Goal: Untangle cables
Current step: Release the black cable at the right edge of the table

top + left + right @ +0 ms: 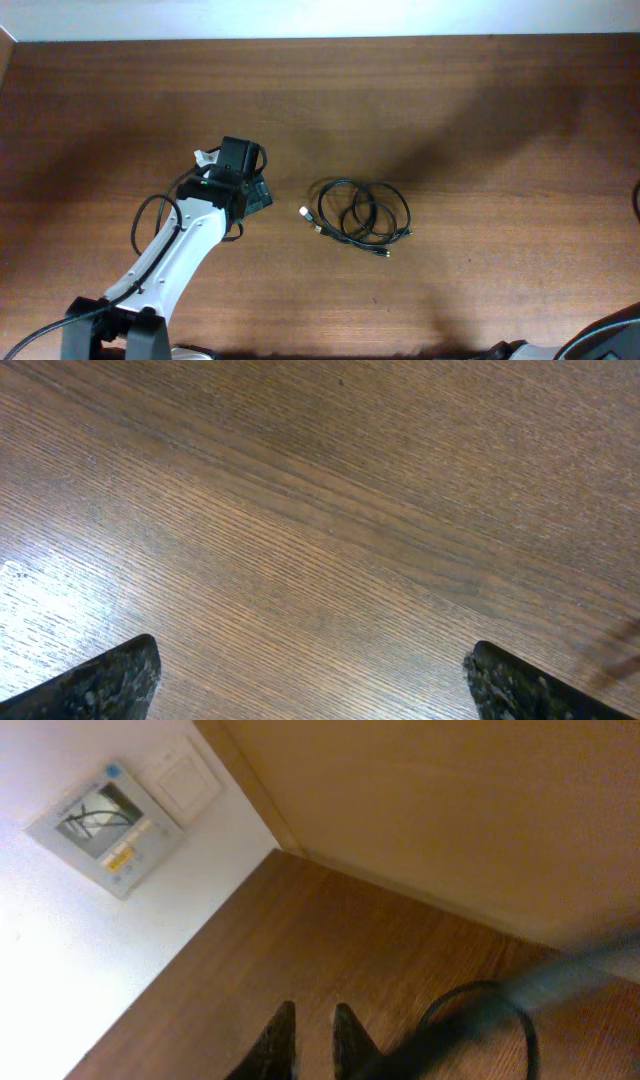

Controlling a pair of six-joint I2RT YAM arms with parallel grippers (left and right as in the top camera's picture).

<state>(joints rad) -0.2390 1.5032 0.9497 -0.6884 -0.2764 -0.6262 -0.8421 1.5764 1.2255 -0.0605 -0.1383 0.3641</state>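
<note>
We judge approach step: left end effector (260, 196) gaping near thin black coiled cables (360, 212); right end effector (312, 1040) barely parted, empty. Next: pinch one loop.

cables (362, 213): coiled, mid-table (480, 120) | left arm (190, 230): near, not touching
</note>
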